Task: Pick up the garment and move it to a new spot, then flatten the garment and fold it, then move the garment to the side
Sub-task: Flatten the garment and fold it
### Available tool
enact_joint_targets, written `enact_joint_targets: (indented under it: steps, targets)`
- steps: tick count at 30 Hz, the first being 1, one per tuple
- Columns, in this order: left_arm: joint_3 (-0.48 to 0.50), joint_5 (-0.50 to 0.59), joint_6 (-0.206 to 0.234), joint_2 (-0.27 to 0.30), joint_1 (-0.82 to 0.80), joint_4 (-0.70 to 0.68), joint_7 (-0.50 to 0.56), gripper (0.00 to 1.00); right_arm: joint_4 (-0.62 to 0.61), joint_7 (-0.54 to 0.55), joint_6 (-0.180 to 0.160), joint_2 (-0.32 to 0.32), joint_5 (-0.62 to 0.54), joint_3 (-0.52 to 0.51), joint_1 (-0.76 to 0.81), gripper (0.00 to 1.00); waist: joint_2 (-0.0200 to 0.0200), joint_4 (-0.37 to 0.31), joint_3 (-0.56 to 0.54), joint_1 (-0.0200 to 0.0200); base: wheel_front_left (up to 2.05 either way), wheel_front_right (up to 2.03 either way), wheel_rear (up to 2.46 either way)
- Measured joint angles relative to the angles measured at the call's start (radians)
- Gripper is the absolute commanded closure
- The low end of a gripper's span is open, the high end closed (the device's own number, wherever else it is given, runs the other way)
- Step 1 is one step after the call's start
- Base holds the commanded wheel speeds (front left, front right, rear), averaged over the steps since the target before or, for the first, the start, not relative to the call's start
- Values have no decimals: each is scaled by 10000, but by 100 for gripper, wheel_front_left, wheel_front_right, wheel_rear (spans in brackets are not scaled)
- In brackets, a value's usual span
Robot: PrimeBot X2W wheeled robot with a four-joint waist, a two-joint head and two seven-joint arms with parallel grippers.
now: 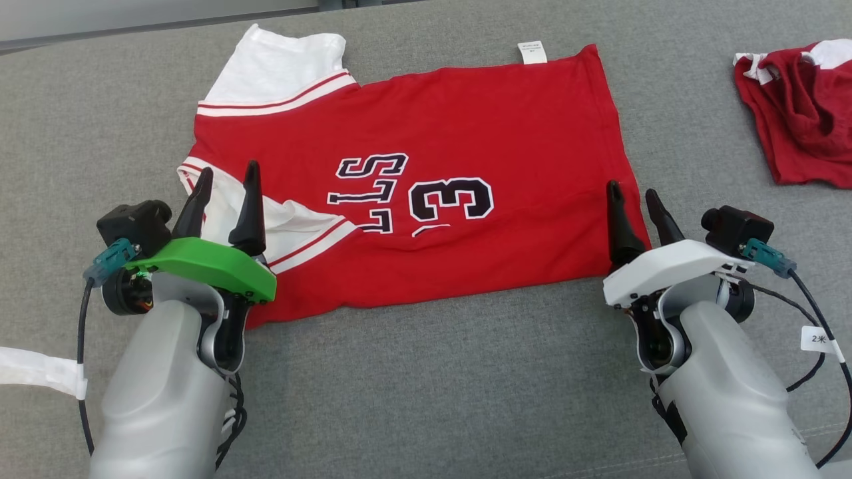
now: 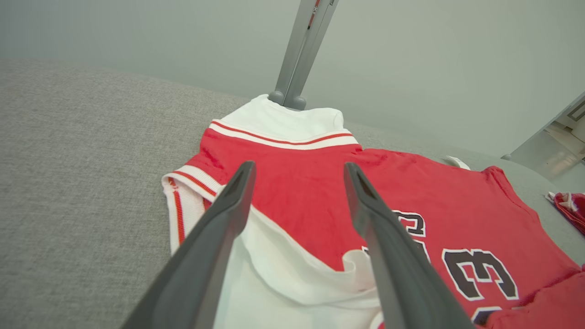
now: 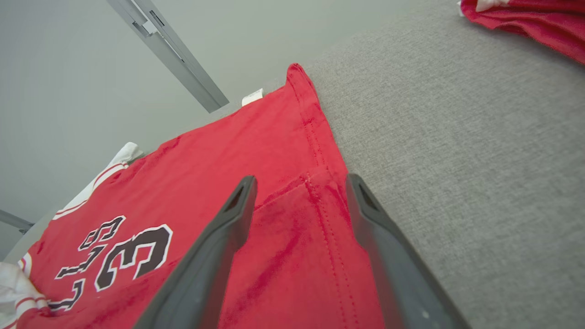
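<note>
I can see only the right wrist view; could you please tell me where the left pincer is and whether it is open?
Observer: The left pincer is open, over the near white sleeve of the jersey.
Operator: Thank you. Does that sleeve lie flat?
Observer: No. In the left wrist view its edge curls up against the red body.
Operator: Is anything else on that side?
Observer: A white strip reaches in from the head view's left edge to the cable beside the left forearm.
</note>
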Motion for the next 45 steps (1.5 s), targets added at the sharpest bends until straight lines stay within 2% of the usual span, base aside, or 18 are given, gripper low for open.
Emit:
enact_joint_targets:
  steps: [9, 16, 21, 29, 40, 41, 44, 45]
  targets:
    - [194, -157, 0, 180, 57, -424, 0, 0, -1204, 0, 0, 10, -1277, -328, 194, 0, 0, 72, -92, 0, 0, 0, 0]
    - [146, -529, 0, 428, 1058, -769, 0, 0, -2472, 0, 0, -21, -2610, -744, 1211, 0, 0, 312, -395, 0, 0, 0, 0]
    - [-67, -819, 0, 773, 2003, -888, 169, 0, -3179, -2, 0, -17, -3133, -1087, 2110, 0, 0, 501, -721, 0, 0, 0, 0]
    - [-194, -989, 288, 1127, 3263, -1616, 1135, 0, -3737, -2, 0, 0, -3279, -1450, 3062, 0, 0, 669, -1096, 0, 0, 0, 0]
    - [-345, -1277, 759, 1068, 3804, -2080, 1925, 0, -3754, -2, 0, 13, -3060, -1310, 3286, 0, 0, 377, -1021, 0, 0, 0, 0]
    - [-359, -1287, 767, 1068, 3814, -2050, 1994, 4, -3745, -2, 0, 13, -3049, -1300, 3285, 0, 0, 341, -1009, 0, 0, 0, 0]
    - [-414, -1354, 784, 1039, 3813, -1931, 2201, 53, -3705, -2, 0, 12, -3037, -1300, 3285, 0, 0, 251, -983, 0, 0, 0, 0]
    - [-431, -1363, 803, 1024, 3810, -1914, 2251, 56, -3684, 0, 0, 12, -3037, -1298, 3285, 0, 0, 225, -981, 0, 0, 0, 0]
